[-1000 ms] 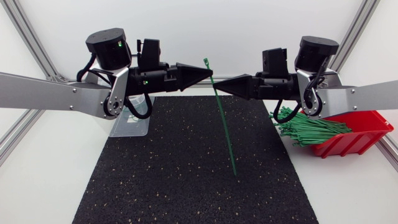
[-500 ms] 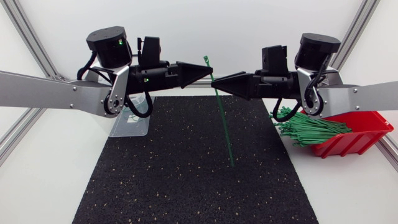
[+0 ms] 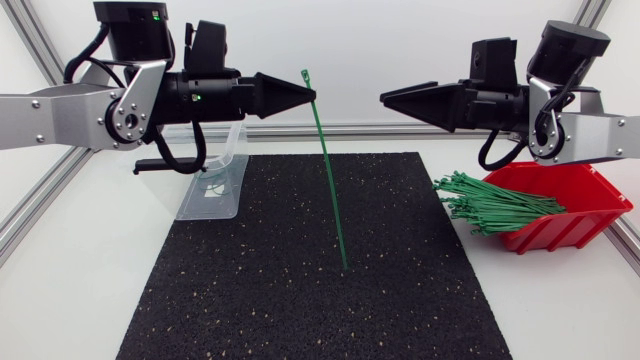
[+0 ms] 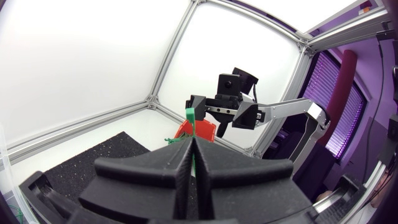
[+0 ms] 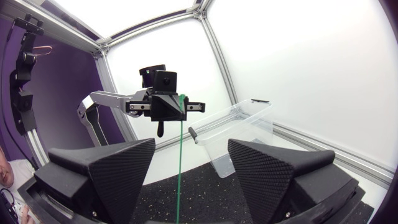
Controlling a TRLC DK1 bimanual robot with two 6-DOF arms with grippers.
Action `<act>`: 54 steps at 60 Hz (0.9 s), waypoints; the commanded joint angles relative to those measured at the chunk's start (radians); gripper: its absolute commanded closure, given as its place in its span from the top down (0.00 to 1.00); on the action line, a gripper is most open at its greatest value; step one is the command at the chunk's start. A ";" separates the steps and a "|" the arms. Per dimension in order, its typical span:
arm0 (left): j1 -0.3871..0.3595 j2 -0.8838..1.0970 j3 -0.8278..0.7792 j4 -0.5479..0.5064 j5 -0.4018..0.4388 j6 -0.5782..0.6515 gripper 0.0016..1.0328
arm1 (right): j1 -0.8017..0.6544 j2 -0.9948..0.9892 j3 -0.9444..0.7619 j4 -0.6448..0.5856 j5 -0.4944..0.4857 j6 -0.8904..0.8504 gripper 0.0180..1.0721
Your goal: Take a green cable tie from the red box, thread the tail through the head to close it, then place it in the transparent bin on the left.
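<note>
My left jaws pinch the tie (image 3: 326, 175) just under its head, tail hanging straight over the mat (image 3: 250, 300), not yet threaded; my right jaws are spread, well apart, and should next catch the tail, I think.

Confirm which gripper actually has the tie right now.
The left gripper: it is shut on the green cable tie just below its head. The right gripper is open, clear of the tie, holding nothing.
</note>
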 commanded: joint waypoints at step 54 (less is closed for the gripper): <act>-0.015 -0.159 -0.015 -0.235 -0.066 0.160 0.03 | 0.290 -0.231 -0.211 -0.557 1.017 -1.043 0.95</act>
